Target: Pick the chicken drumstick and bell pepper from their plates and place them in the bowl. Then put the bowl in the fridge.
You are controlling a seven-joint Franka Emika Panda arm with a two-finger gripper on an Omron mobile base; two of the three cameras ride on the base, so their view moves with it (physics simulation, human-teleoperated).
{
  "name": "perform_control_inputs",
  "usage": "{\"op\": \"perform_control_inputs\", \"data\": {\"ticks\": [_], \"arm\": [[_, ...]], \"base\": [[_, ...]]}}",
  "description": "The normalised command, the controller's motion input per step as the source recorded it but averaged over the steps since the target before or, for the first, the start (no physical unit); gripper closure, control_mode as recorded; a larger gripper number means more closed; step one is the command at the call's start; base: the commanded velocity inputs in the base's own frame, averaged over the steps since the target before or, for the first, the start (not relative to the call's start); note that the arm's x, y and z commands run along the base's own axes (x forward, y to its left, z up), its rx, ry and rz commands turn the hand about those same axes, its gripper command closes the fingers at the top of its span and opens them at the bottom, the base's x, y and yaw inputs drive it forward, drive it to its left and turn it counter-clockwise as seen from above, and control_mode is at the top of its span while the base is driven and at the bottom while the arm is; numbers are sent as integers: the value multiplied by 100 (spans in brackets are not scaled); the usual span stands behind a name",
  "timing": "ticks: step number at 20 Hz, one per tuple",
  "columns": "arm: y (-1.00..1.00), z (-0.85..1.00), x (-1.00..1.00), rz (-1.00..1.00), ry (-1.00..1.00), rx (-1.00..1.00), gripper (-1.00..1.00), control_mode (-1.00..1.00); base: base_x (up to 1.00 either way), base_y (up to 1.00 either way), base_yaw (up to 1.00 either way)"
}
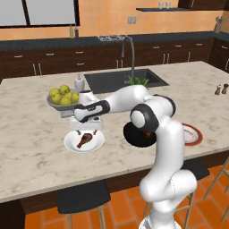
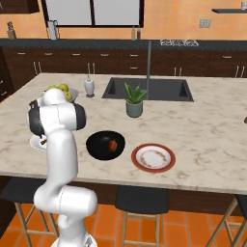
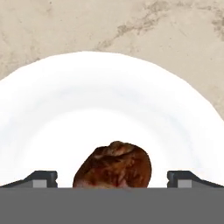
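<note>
Arm outstretched leftward; gripper downward, jaws wide apart

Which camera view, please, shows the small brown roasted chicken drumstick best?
The left base view: the whole small brown roasted chicken drumstick lies in sight on the plain white round plate. The hand view shows just its meaty end; the right base view shows a sliver beside the arm.

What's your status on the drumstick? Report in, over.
Gripper open, above white plate. Drumstick between fingertips, not gripped. Pepper already in bowl. Nothing in the way.
</note>
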Motion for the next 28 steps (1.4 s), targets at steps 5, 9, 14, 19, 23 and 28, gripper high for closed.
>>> {"op": "perform_control_inputs", "data": {"ticks": [5, 9, 14, 19, 23, 28], "arm": [[5, -52, -10, 0, 19, 0, -100, -100], [0, -24, -10, 0, 12, 0, 100, -100], [-40, 40, -47, 0, -9, 3, 100, -100], [-98, 100, -96, -3, -12, 2, 100, -100], [-100, 90, -84, -10, -4, 0, 100, -100], [-100, 44, -78, -9, -5, -4, 100, -100]], "base": [[0, 0, 0], [0, 0, 0], [0, 0, 0], [0, 0, 0], [0, 0, 0], [0, 0, 0]]}}
